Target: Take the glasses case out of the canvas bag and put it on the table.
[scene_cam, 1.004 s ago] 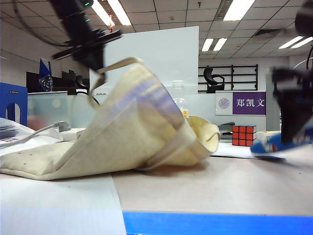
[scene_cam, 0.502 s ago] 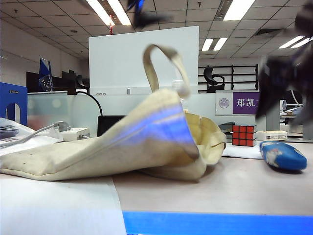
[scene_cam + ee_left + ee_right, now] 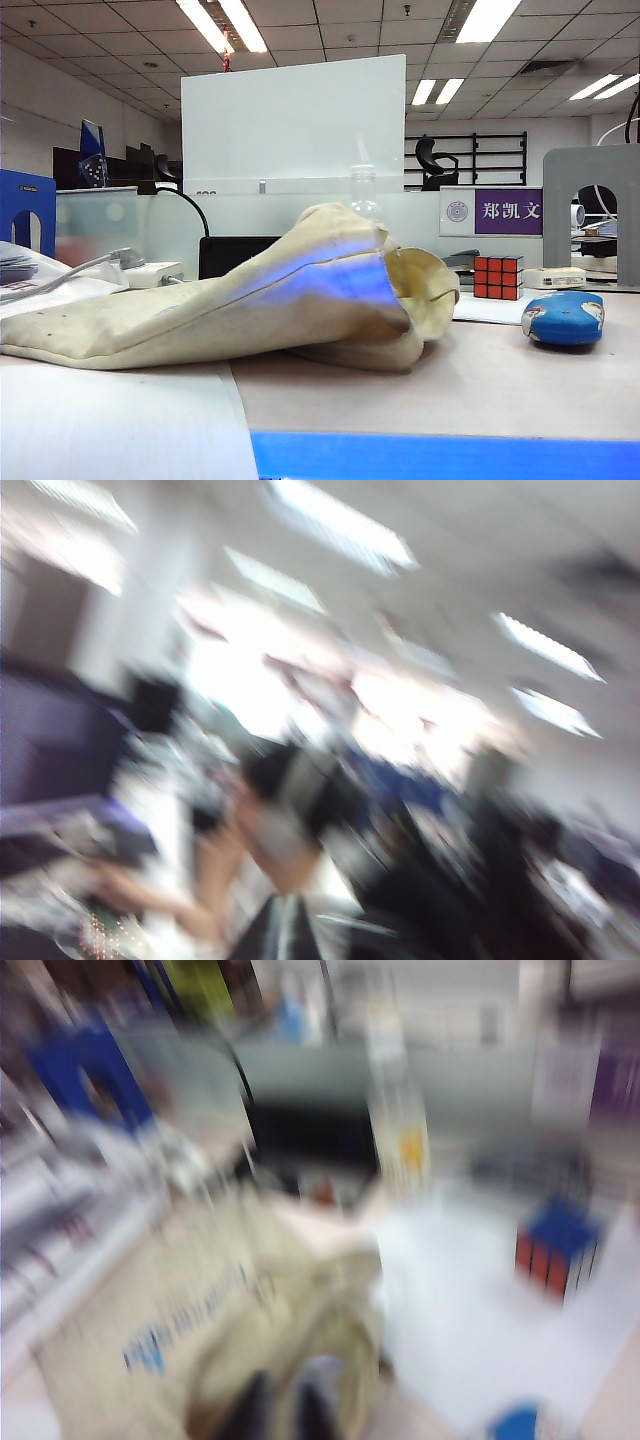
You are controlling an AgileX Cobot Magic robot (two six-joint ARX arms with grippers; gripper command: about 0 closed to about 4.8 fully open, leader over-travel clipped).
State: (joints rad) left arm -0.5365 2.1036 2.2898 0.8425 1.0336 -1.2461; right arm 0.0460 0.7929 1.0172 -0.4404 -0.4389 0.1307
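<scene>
Lying on bench [image 3: 480, 385], glasses case [image 3: 564, 318]: right of canvas bag [image 3: 250, 300], clear of bag's open mouth, nothing gripping it. Slumped flat on bench, canvas bag, mouth facing case. Standing behind case, Rubik's cube [image 3: 498, 277] on white paper. Showing as dark blur low in left wrist view, left tool [image 3: 285, 935], pinched closed. Smeared above bag in right wrist view, right tool [image 3: 280, 1412]; width unreadable.

Only blurred dark shapes of the robot show: the left gripper [image 3: 283, 942] as black fingers with a pale streak between, the right gripper [image 3: 285, 1412] as dark fingers.
</scene>
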